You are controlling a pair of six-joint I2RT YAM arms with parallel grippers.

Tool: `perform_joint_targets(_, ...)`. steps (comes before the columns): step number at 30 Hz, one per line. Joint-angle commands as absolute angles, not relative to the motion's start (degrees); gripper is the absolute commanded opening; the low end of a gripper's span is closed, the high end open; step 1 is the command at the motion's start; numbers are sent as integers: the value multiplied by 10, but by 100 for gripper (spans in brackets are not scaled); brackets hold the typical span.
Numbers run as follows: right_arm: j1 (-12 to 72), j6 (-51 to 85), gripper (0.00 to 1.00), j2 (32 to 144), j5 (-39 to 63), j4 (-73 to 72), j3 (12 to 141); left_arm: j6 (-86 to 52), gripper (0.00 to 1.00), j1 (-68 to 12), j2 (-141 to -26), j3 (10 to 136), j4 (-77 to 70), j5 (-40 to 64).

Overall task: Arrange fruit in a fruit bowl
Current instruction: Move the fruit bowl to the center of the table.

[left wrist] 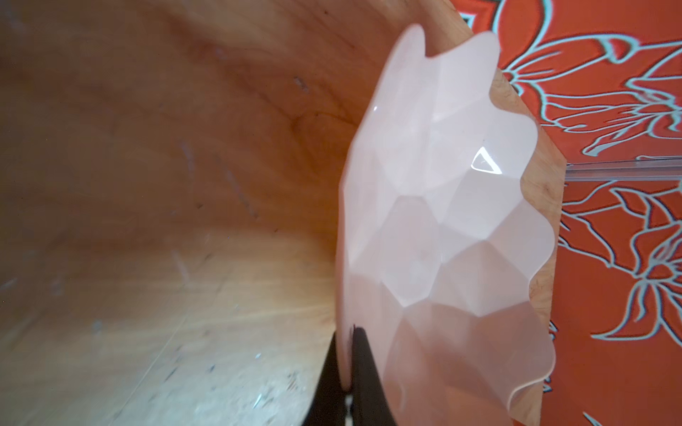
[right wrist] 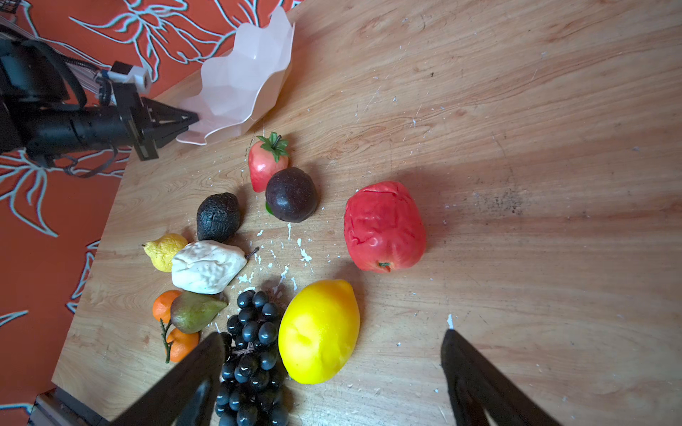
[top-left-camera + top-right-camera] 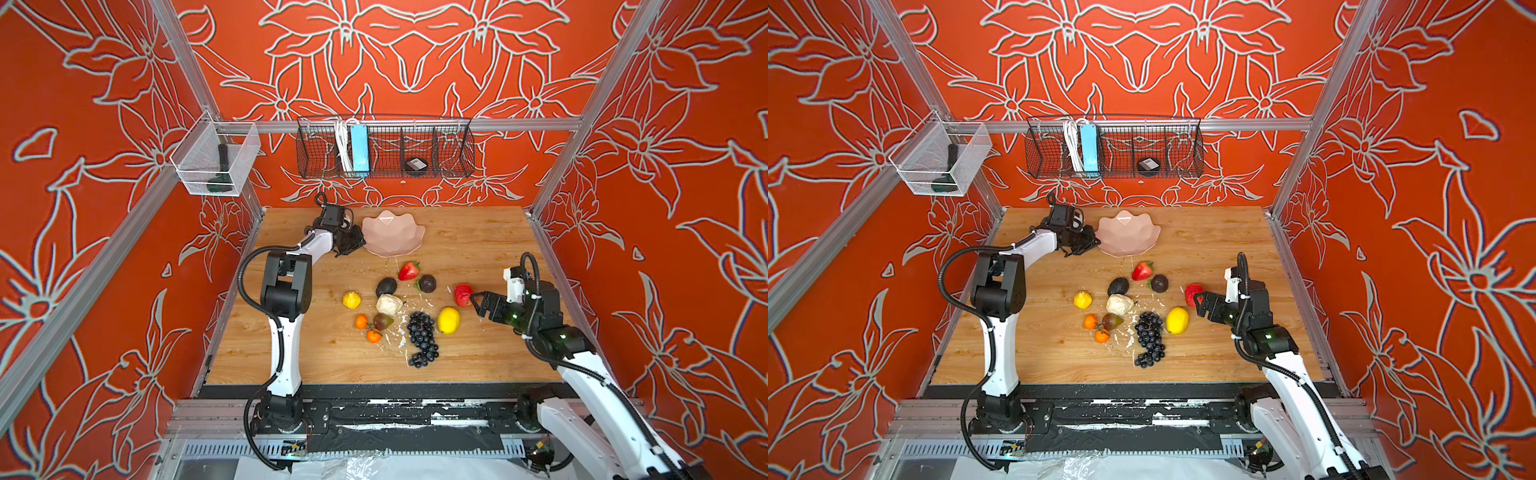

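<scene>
Nearest me, well short of the bowl (image 3: 395,239), the grapes (image 3: 422,338) and lemon (image 3: 449,320) lay on the table (image 3: 478,232) among the other pieces, with nothing in the bowl yet. My right gripper (image 3: 477,305) hung with its jaws wide apart and empty just beside the red fruit (image 3: 463,294), well apart from the bowl. Farthest out, my left gripper (image 3: 360,244) was clamped on the bowl's rim. I judged the step was drawing the bowl toward the pieces. That called for a firm pinch and a low, slow drag so the thin rim wouldn't slip, stopping short of the strawberry (image 3: 409,271) just before the bowl.
</scene>
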State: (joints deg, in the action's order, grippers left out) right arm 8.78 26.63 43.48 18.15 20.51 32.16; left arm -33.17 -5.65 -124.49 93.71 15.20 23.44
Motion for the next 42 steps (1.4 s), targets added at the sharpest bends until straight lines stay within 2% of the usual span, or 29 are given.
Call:
perform_joint_targets(1,93,273,93,435,193,206,321,-320,0,-45,-1193,870,134,175)
perform_joint_targets(15,95,280,92,446,199,192,314,-353,0,-20,-995,566,12,137)
perform_joint_targets(22,98,286,92,456,203,181,314,-375,0,-20,-908,460,-4,100)
perform_joint_targets(27,99,291,92,467,207,173,313,-385,0,-21,-868,414,-14,92)
perform_joint_targets(34,108,292,92,475,204,177,319,-388,0,-21,-876,422,-11,99)
perform_joint_targets(39,114,291,92,475,200,184,322,-389,20,-21,-875,426,-5,106)
perform_joint_targets(42,119,292,92,476,198,186,324,-386,28,-21,-871,432,1,117)
